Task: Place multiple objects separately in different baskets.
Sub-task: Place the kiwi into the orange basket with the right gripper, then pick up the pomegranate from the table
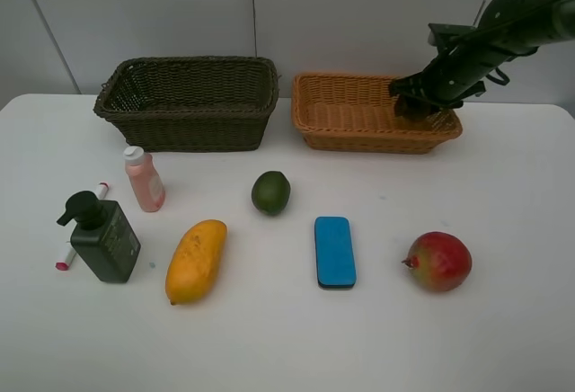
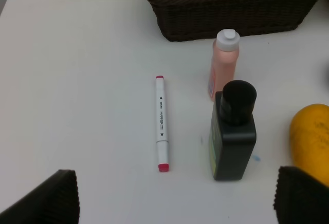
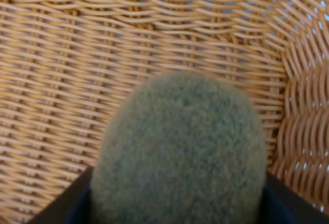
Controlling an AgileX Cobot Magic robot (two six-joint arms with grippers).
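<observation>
R gripper [image 1: 420, 97] pinching brown kiwi [image 3: 180, 152] btwn its jaws, inside orange-tan basket [image 1: 359, 131] nr its right end, L gripper [image 2: 175, 203] spread wide over table [image 2: 77, 80], marker [image 2: 161, 124] just ahead

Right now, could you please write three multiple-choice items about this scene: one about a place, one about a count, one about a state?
1. Where is the blue rectangular eraser block?
A) on the white table, left of the red-green mango
B) inside a basket
C) in a gripper

2. How many wicker baskets are there?
A) one
B) two
C) three

3. What is the state of the right gripper?
A) open and empty
B) shut on the fuzzy brown kiwi
C) shut on the eraser block

Answers:
1 A: the exterior view shows it flat on the table beside that mango.
2 B: the dark brown wicker basket and the orange-tan wicker basket.
3 B: the right wrist view shows the kiwi between its fingers, above orange-tan weave.
</observation>
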